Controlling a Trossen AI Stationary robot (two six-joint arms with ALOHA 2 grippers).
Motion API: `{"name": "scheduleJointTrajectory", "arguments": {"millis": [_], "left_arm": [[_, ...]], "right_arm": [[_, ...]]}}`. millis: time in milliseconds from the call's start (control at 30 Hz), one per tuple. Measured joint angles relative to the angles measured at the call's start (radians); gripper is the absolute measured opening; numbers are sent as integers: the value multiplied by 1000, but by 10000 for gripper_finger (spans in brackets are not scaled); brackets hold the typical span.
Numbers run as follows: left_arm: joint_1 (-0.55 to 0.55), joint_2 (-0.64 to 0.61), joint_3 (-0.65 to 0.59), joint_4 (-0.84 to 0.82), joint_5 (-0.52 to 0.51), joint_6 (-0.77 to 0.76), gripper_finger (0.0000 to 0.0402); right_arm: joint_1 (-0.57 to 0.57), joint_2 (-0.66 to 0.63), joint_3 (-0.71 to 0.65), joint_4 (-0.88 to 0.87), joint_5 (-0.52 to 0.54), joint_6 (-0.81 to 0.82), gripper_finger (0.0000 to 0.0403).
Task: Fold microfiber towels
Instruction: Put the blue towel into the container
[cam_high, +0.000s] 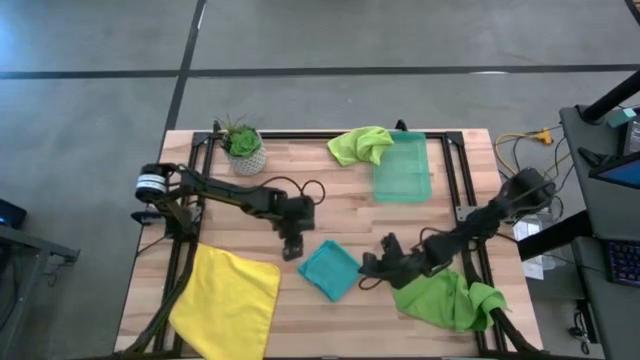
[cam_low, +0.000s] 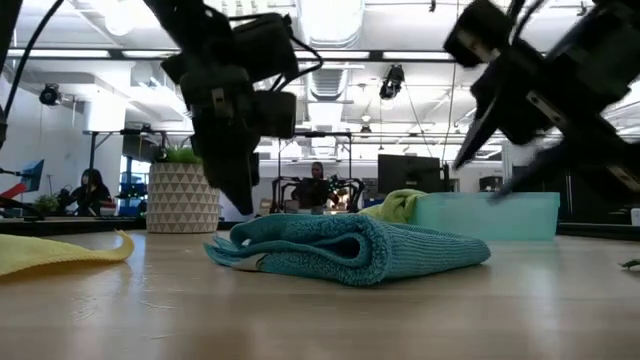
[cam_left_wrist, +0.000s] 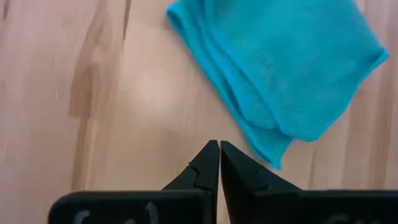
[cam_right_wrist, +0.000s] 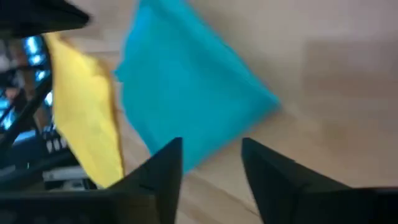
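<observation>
Left gripper (cam_left_wrist: 219, 149) is hanging pinched closed and empty, right gripper (cam_right_wrist: 211, 155) spread open and empty, both flanking the folded teal towel (cam_high: 329, 269) at lower centre of the high view. This fold is not looking finished; next, I'd say, is reaching for the teal towel's edge with the right gripper.

My right wrist view is smeared, so the teal towel (cam_right_wrist: 186, 93) has no readable folds there. From above, the yellow towel (cam_high: 228, 300) runs off the frame's bottom edge, and the right arm covers part of the lime towel (cam_high: 448, 298).
</observation>
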Motion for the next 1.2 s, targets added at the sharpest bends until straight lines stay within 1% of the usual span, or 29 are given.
{"name": "scheduleJointTrajectory", "arguments": {"millis": [133,200,300,400,700,867,1067,1200], "left_arm": [[-6,0,-17,65,4,-6,0],[-10,-1,-25,98,5,-7,0],[-19,1,-31,123,5,-9,0],[-31,2,-49,139,5,-32,0],[-83,3,-72,138,4,-33,0],[-97,42,-72,146,10,-33,0],[-103,119,-61,170,104,-67,0],[-103,137,-56,180,131,-84,0]], "right_arm": [[32,70,41,7,-1,89,215],[36,94,61,11,-14,102,230],[29,128,79,9,-47,112,241],[13,154,85,8,-55,116,244],[-60,188,84,27,-82,106,240],[-103,192,79,25,-83,60,240],[-147,193,76,20,-83,-19,239],[-164,193,73,28,-82,-93,231]]}}
